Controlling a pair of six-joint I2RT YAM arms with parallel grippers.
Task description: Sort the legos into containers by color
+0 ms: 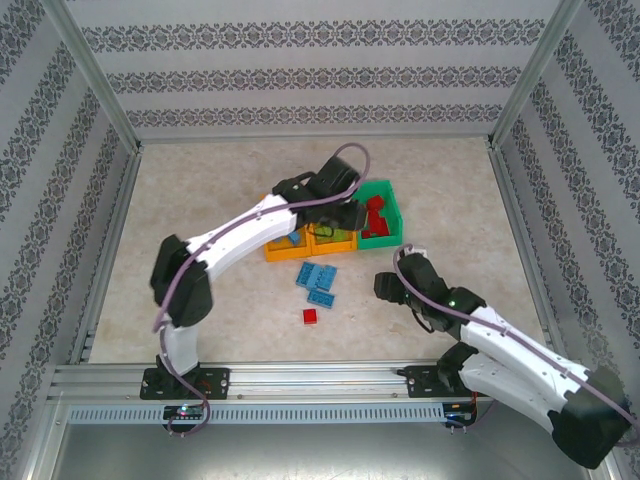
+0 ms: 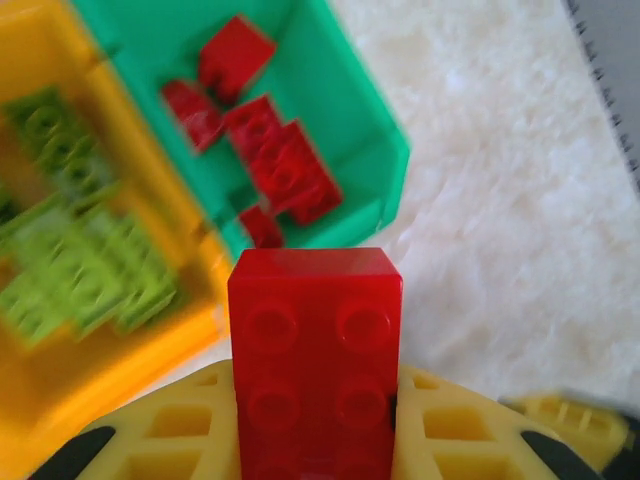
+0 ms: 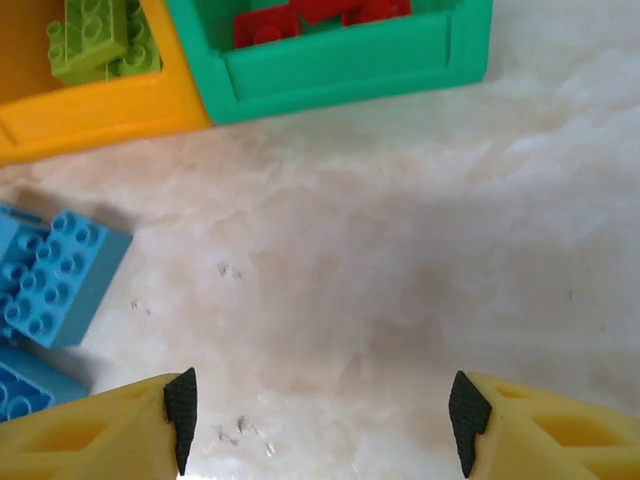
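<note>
Red lego (image 2: 315, 360), a glossy hard-plastic rectangular brick with two columns of round studs, is pinched along its long sides between the yellow lattice-moulded fingers (image 2: 170, 440) of the left gripper (image 1: 347, 213). Its studded face is turned to the wrist camera and its long axis runs straight out from the gripper toward the green bin (image 2: 360, 110), where it hangs at the near rim. Inside that smooth-walled bin several red bricks (image 2: 285, 165) lie jumbled. Touching the green bin's left side, an orange bin (image 2: 110, 370) holds lime green bricks (image 2: 90, 270). Nearer the arm bases than the green bin, blue legos (image 1: 318, 280) lie clustered on the pale, mottled table (image 3: 380, 250), with a small red brick (image 1: 310, 317) nearer still. In front of the green bin the right gripper (image 3: 320, 425) hovers over the table, black-padded fingers spread wide, holding nothing.
</note>
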